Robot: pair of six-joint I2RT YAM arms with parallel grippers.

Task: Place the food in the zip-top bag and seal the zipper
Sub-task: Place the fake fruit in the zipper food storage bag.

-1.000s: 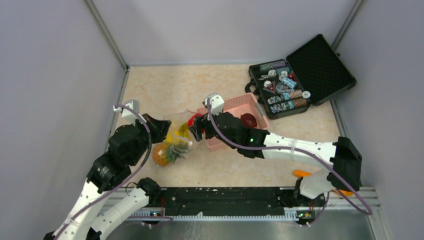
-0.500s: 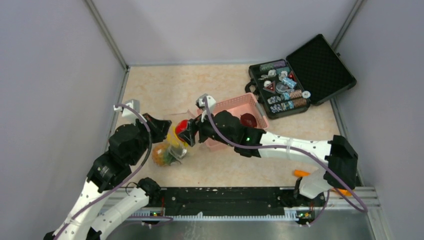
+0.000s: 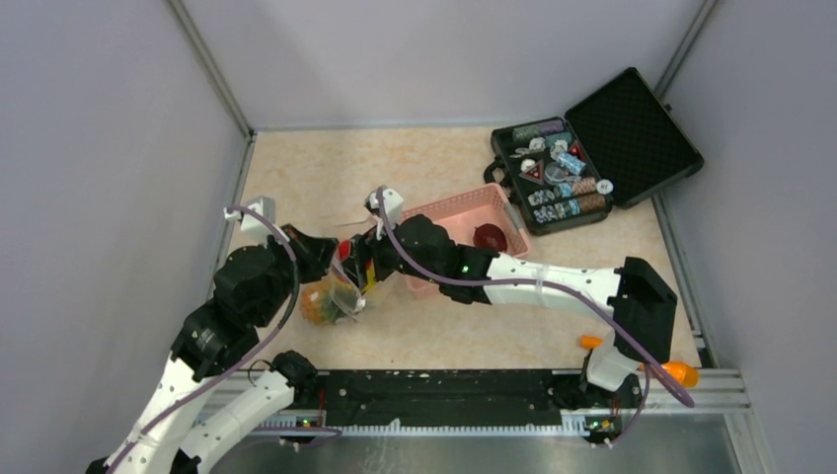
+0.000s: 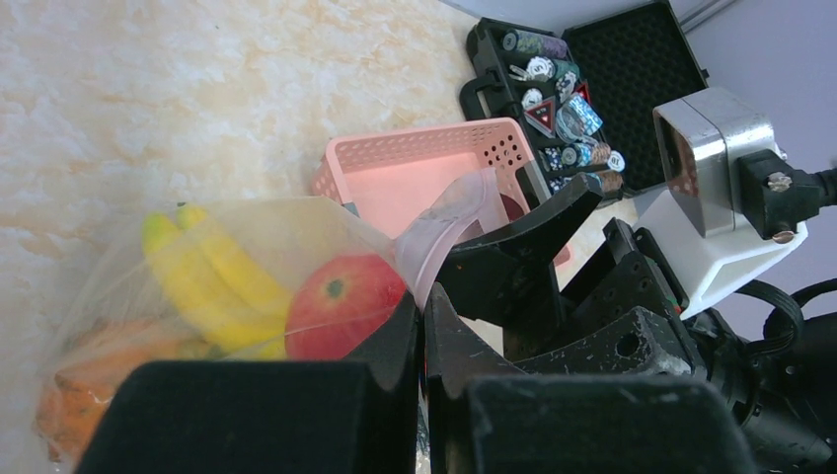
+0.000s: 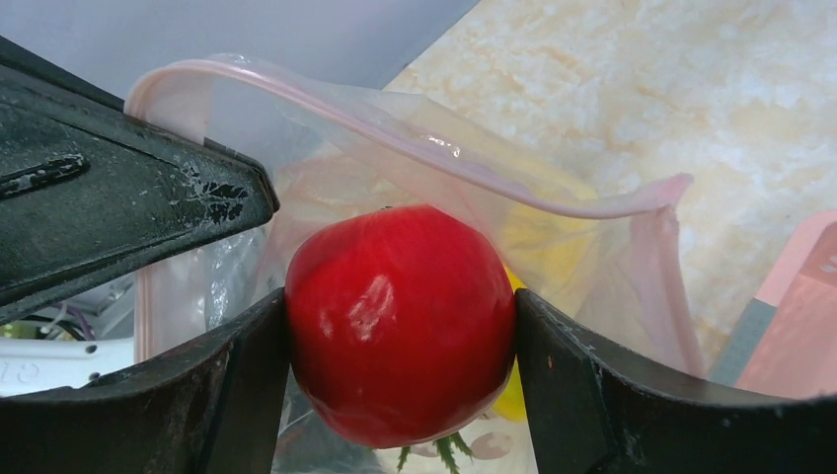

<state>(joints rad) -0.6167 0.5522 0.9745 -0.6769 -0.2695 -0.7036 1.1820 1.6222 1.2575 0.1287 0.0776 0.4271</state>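
Gripping the red round fruit [image 5: 400, 321] between widely spread fingers, the right gripper [image 3: 357, 267] sat at the mouth of the zip-top bag [image 5: 602, 247], left of centre in the top view. The pale-pink zipper [image 5: 395, 128] arched over the fruit. The left gripper [image 4: 422, 331], its fingers pressed together, pinched the bag's rim at the zipper. Inside the bag lay the yellow banana bunch [image 4: 212, 281] and, at the lower left of the left-wrist view, the orange pineapple [image 4: 84, 395]. The dark maroon fruit [image 3: 490, 237] rested in the pink basket [image 3: 456, 205], just right of the bag.
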